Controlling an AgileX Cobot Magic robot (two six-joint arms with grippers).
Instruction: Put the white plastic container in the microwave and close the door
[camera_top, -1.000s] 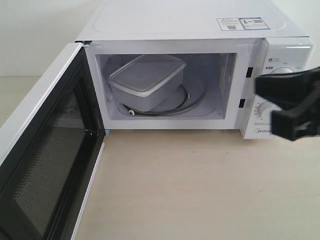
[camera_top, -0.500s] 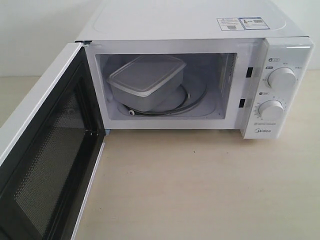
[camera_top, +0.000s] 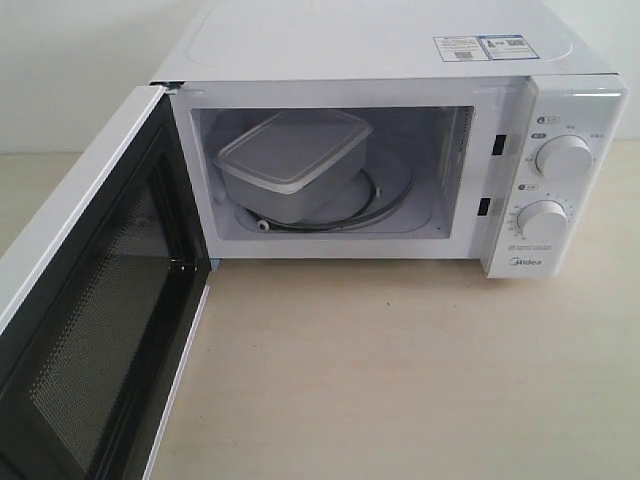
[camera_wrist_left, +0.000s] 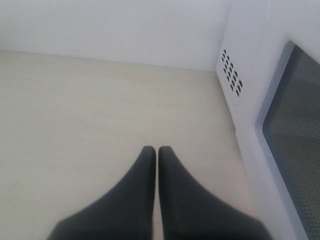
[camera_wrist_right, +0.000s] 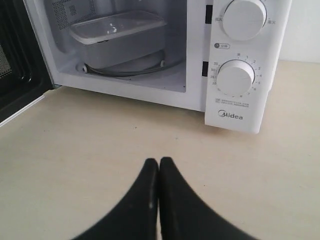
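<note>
Lower left of the exterior view, closest: the door (camera_top: 90, 330) swung wide open. It has a smooth white frame and a dark mesh window with a fine dotted texture. A pale matte wood-grain table (camera_top: 400, 370) fills the bottom half.

Behind that is the microwave (camera_top: 380, 40), a boxy glossy white shell with its cavity open at frame centre. The white plastic container (camera_top: 290, 160) sits inside, left of centre in the cavity, on the glass turntable (camera_top: 385, 200). It is rectangular and translucent, with rounded corners and a flat rimmed lid on (set at an angle to the cavity walls). Two round white dials (camera_top: 563, 157) are stacked at the right edge, and small stickers (camera_top: 480, 46) sit on top, upper right.

Left gripper (camera_wrist_left: 157, 150): black smooth tapered fingers pressed together and empty, over the table near the door's outer face and some vent holes (camera_wrist_left: 231, 75). Right gripper (camera_wrist_right: 159, 161): same shape, tips touching and empty, over the table in front of the dials.
</note>
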